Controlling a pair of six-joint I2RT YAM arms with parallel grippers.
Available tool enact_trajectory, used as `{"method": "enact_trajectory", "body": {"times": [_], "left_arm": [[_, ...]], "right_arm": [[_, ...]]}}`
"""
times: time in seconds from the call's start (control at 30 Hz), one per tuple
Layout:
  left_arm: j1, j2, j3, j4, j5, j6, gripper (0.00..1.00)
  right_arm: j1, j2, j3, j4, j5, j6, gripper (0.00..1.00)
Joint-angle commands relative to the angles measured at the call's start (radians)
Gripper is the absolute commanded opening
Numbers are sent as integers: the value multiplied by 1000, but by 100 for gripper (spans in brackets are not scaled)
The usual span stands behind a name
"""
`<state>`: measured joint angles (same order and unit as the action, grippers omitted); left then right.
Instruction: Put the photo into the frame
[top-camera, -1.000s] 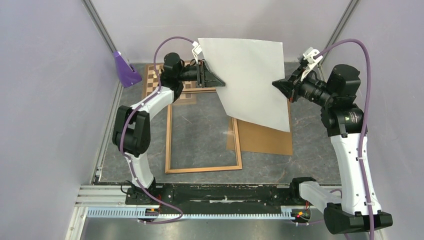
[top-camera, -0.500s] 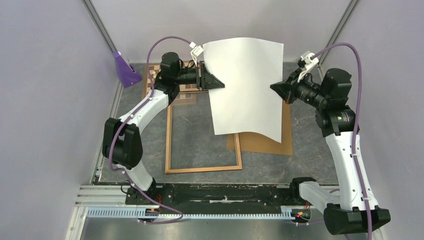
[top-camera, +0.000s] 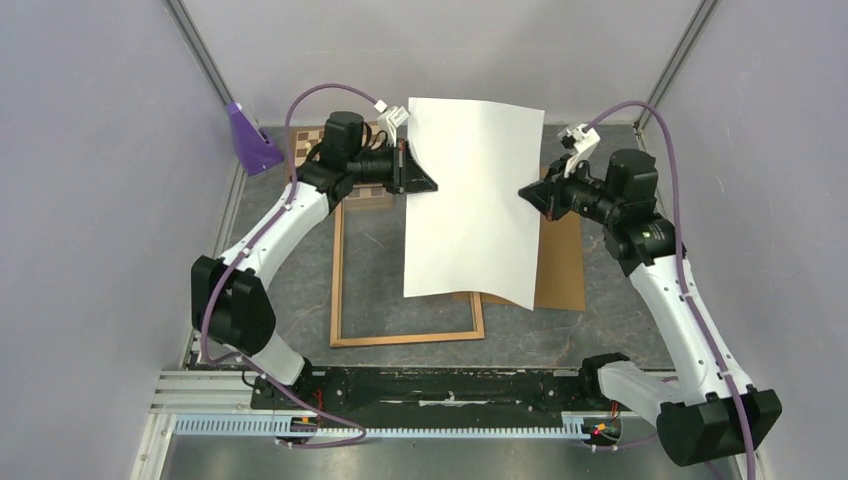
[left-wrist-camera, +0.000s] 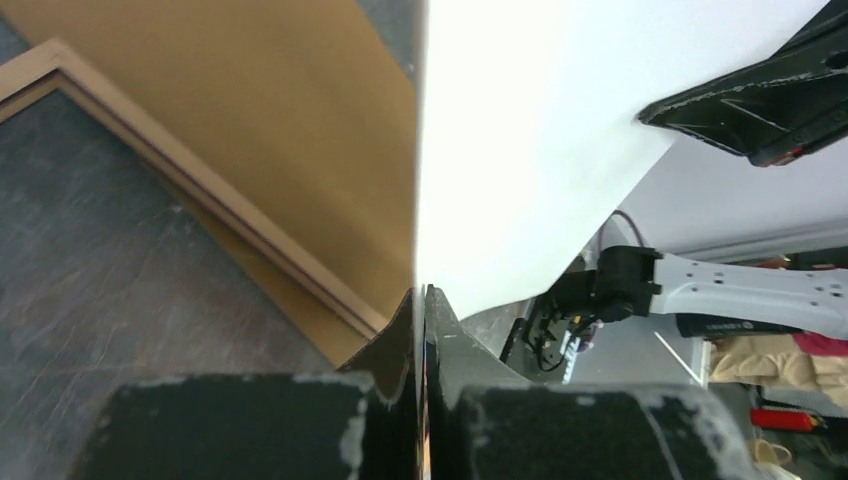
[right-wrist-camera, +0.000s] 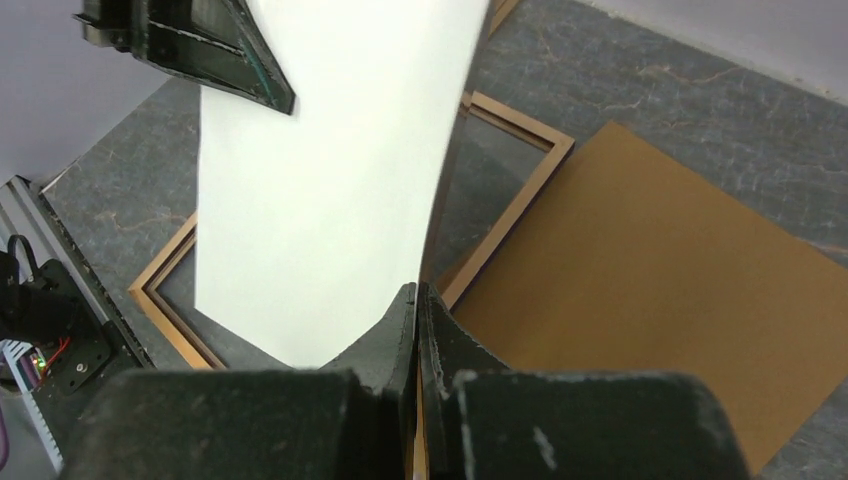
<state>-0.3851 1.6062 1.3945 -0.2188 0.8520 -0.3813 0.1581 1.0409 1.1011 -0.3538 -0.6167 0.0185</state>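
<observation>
photo (top-camera: 470, 200) is hanging in the air, white back towards the top camera, over the right rail of the frame (top-camera: 405, 340) and the brown board (top-camera: 560, 270) beside it. the left gripper (top-camera: 430, 187) is pinching its left edge and the right gripper (top-camera: 523, 193) its right edge, both sets of jaws pressed tight on the sheet, as the wrist views are showing. the frame is lying flat on the bench (top-camera: 620, 330), wood side up, its opening mostly left of the sheet. the step in hand is looking like the carry-over. next, both arms are probably needing to shift the sheet left, level it, square it with the opening and lower it together, without buckling the bowed paper.
</observation>
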Motion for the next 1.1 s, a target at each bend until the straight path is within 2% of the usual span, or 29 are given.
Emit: {"method": "enact_trajectory", "body": {"times": [0.0, 0.43, 0.7, 1.07], "left_arm": [[-9, -68, 52, -200, -141, 119, 2], [8, -128, 38, -500, -407, 236, 2], [84, -126, 13, -551, -466, 260, 2], [178, -70, 15, -608, -487, 309, 2]], "right_arm": [[58, 44, -10, 44, 98, -1, 0], [222, 230, 15, 91, 228, 37, 0], [310, 357, 56, 168, 283, 93, 0], [334, 546, 82, 252, 263, 153, 0]]}}
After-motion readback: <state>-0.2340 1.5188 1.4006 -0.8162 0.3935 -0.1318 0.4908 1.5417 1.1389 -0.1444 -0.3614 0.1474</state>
